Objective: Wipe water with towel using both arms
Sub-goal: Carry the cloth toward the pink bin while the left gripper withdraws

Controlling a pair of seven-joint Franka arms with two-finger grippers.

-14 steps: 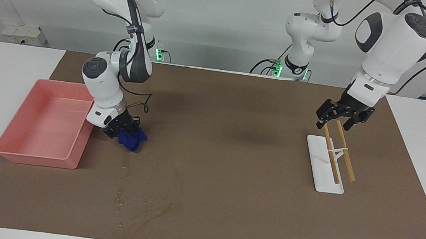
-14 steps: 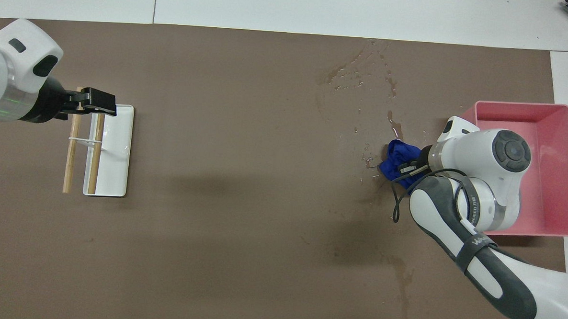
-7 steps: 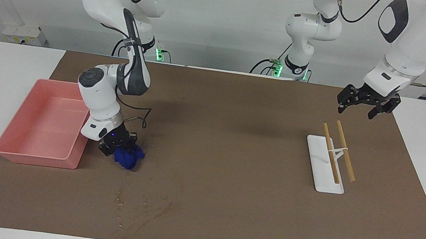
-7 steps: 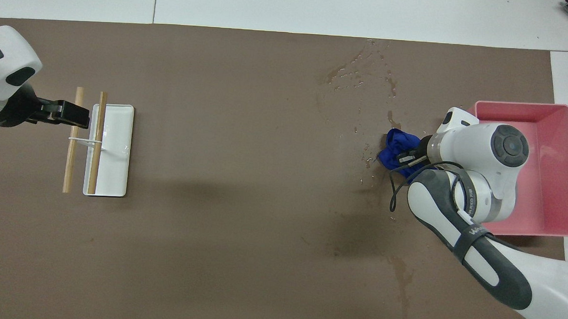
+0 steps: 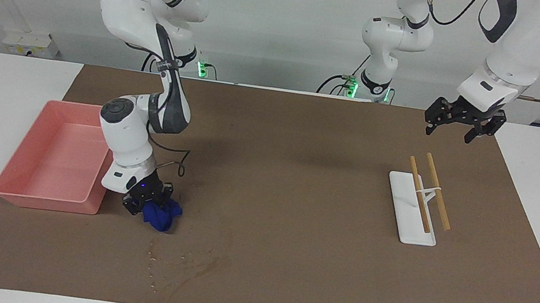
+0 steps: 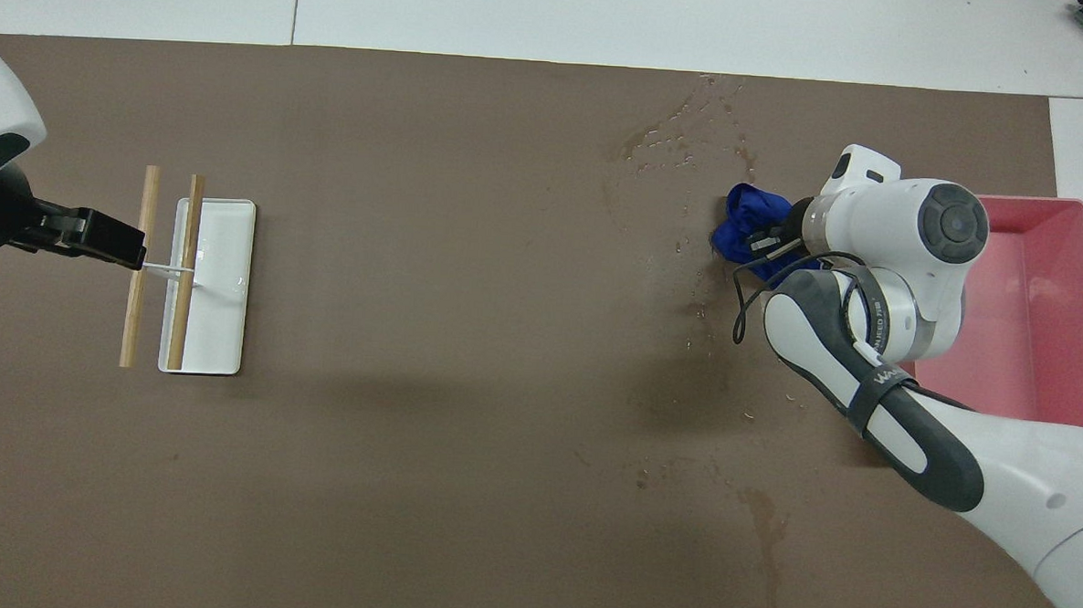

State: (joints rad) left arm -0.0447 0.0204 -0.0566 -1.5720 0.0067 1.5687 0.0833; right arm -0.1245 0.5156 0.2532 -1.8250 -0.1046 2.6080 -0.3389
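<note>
White wall and white table surround the brown mat (image 5: 294, 202) where I work. My right end effector (image 5: 149, 203) is low at the mat, just beside the pink tray (image 5: 57, 158), and it is closed on the towel (image 5: 161, 215), which is bunched and pressed on the mat. The water (image 5: 180, 265) lies as a faint wet smear with pale specks, farther from me than the towel, near the edge of the mat; in the overhead view some small drops (image 6: 696, 320) also remain nearer to me than the towel.

Compared with one second ago, I have dragged the towel away from my base, along the side of the tray, so it is now close to the main smear but I judge it does not yet cover it. The mat where the towel passed looks a little drier, so the wipe is working, but most of the water is not wiped yet.

My left end effector (image 5: 459, 122) has risen from the white rack (image 5: 412, 208) with two wooden sticks (image 5: 428, 192) and now hangs open, high over the mat at the left arm's end, holding nothing. I think it waits there, so for now the wiping is done by one arm only
</note>
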